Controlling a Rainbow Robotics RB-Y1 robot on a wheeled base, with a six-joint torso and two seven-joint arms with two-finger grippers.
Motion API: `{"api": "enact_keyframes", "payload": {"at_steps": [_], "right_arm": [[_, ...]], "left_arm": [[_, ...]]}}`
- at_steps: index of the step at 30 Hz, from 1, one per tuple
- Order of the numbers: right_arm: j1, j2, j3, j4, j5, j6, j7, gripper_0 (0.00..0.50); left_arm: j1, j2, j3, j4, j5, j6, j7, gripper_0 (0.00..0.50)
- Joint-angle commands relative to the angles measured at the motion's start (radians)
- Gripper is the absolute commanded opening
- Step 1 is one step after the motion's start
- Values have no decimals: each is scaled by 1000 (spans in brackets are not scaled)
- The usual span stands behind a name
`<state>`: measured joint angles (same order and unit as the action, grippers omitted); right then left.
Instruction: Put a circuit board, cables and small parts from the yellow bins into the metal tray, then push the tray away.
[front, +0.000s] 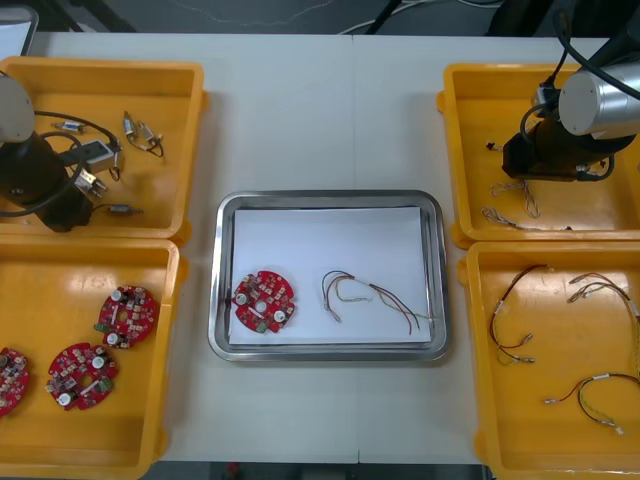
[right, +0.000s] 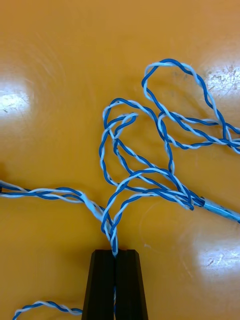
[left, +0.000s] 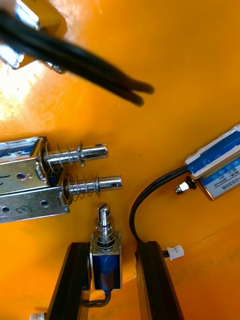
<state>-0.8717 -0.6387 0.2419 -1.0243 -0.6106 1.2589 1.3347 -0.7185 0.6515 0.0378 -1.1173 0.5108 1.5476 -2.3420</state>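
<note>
The left gripper (left: 114, 246) hangs low in the far-left yellow bin (front: 180, 120), its black fingers (left: 75, 280) apart and straddling a small blue-bodied metal part (left: 105, 252). One finger lies against the part's side; on the other side a strip of bin floor shows between the part and the finger, so the part is not yet clamped. Just beyond the fingertips two silver small metal parts (left: 55, 187) with springs lie side by side. A blue-labelled part (left: 217, 165) sits off to one side, with a black cable (left: 145, 195) curving from it towards the fingers.

The right gripper (right: 115, 252) is down in the far-right yellow bin (front: 480, 110). Its fingers are closed together, pinching a strand of the twisted blue and white cable (right: 150, 175). The rest of that cable lies in loose loops on the bin floor ahead of the fingers.

Between the bins, the metal tray (front: 226, 280) rests on the light table (front: 300, 110). On its white inside lie a round red circuit board (front: 264, 300) and, beside it and apart, a thin red and yellow cable (front: 375, 295). The near-left bin (front: 150, 420) holds more circuit boards (front: 127, 315). The near-right bin (front: 520, 430) holds more red and yellow cables (front: 600, 385).
</note>
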Motion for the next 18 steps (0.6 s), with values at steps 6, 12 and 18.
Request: {"api": "enact_keyframes", "payload": {"at_steps": [6,12,18], "right_arm": [[-38,-48,-23,-122,-14,134,70,0],[-38,-61,-89,-177,-24,229,100,0],[-38,-70,-167,-246,-34,356,132,0]], "left_arm": [[11,-18,-1,-30,-23,-17,89,1],[10,-18,-1,-30,-15,-17,92,0],[8,-18,16,-52,-5,0,95,0]]}}
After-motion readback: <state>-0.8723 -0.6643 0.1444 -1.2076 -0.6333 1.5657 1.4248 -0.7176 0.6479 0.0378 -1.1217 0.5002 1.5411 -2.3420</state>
